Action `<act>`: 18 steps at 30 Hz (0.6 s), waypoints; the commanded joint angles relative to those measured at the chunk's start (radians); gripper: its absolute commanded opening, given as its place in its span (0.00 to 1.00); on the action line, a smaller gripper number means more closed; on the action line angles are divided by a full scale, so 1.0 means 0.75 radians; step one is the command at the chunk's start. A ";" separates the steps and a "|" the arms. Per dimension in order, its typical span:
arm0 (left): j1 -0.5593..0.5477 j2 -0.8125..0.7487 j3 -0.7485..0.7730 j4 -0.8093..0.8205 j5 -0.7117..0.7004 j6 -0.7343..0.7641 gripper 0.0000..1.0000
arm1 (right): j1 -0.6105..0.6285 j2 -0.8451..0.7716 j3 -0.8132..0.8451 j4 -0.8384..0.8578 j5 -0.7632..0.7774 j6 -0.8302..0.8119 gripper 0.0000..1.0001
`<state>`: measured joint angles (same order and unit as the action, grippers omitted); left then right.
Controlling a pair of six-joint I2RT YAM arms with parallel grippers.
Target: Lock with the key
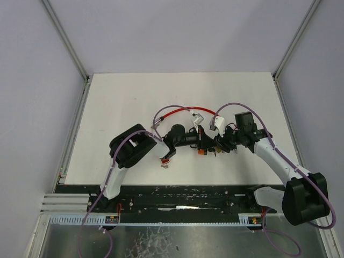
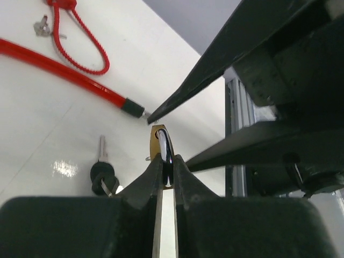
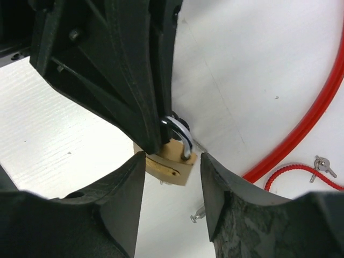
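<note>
Overhead: left gripper (image 1: 204, 141) and right gripper (image 1: 217, 146) meet mid-table, near red cable (image 1: 180, 110). What sits between them is too small to tell.

Left wrist: jaws pinched shut on padlock (image 2: 160, 141) at its shackle. Key (image 2: 102, 173) lies on table (image 2: 32, 140) nearby, untouched.

Right wrist: right fingers (image 3: 131, 180) stand apart, flanking the brass body, no clear contact.

Suggest right closes square on the body flanks and leaves the keyhole face exposed. Left should release only once that grip is firm.

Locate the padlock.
Mid-table in the top view: the padlock is pinched by its shackle in the left gripper, between the open fingers of the right gripper.
</note>
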<state>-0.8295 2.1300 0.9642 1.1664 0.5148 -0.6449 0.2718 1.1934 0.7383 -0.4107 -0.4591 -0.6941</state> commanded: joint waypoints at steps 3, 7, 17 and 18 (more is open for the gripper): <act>0.013 -0.095 -0.091 0.256 0.015 0.085 0.00 | -0.053 -0.085 0.064 -0.039 -0.130 0.017 0.62; 0.019 -0.147 -0.168 0.375 0.025 0.130 0.00 | -0.121 -0.164 0.078 -0.113 -0.255 -0.016 0.76; 0.038 -0.325 -0.381 0.578 0.099 0.327 0.00 | -0.192 -0.279 0.145 -0.306 -0.603 -0.171 0.78; 0.039 -0.350 -0.400 0.578 0.103 0.362 0.00 | -0.195 -0.297 0.155 -0.318 -0.632 -0.179 0.78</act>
<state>-0.8097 1.9530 0.7055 1.4277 0.5644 -0.4938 0.1329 1.0195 0.7910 -0.5762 -0.7792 -0.7654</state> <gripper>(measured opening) 0.042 0.776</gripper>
